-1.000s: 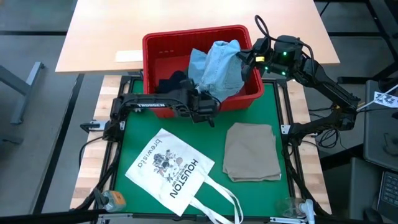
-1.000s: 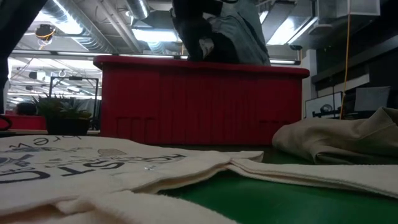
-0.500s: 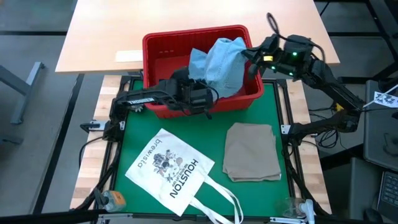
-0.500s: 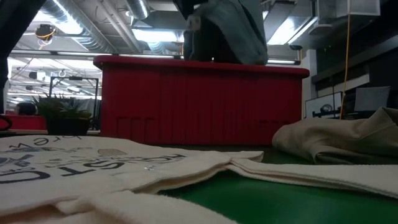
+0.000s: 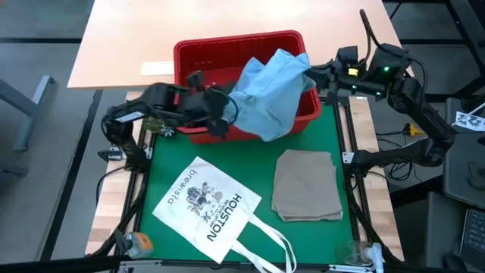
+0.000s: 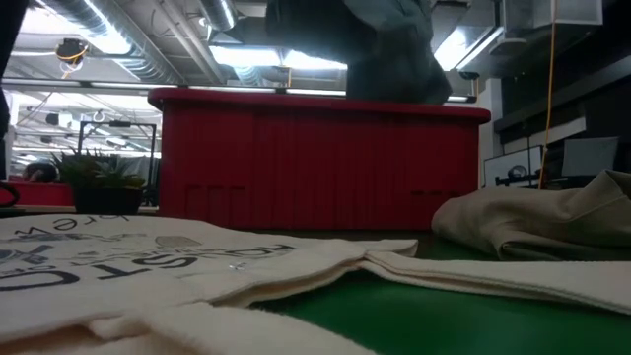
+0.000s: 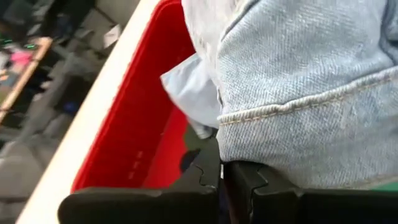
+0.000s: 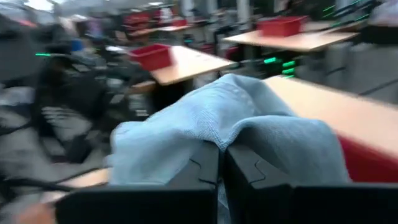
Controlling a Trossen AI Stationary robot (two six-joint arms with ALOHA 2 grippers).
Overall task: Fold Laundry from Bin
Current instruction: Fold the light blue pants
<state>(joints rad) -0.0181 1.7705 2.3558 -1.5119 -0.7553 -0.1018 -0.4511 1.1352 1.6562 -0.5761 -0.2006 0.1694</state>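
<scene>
The light blue denim jeans (image 5: pixel 273 95) were held up over the red bin (image 5: pixel 198 59) at the far side of the green surface (image 5: pixel 258 178), stretched between both arms and draped over the bin's near rim. The left pincer (image 5: pixel 226 114) was clamped tight on the denim hem at the bin's near side. The right pincer (image 5: pixel 318 72) was likewise closed on the cloth by the bin's far right corner. A folded beige cloth (image 5: pixel 307 184) lay beside the white tote bag (image 5: pixel 208 206).
</scene>
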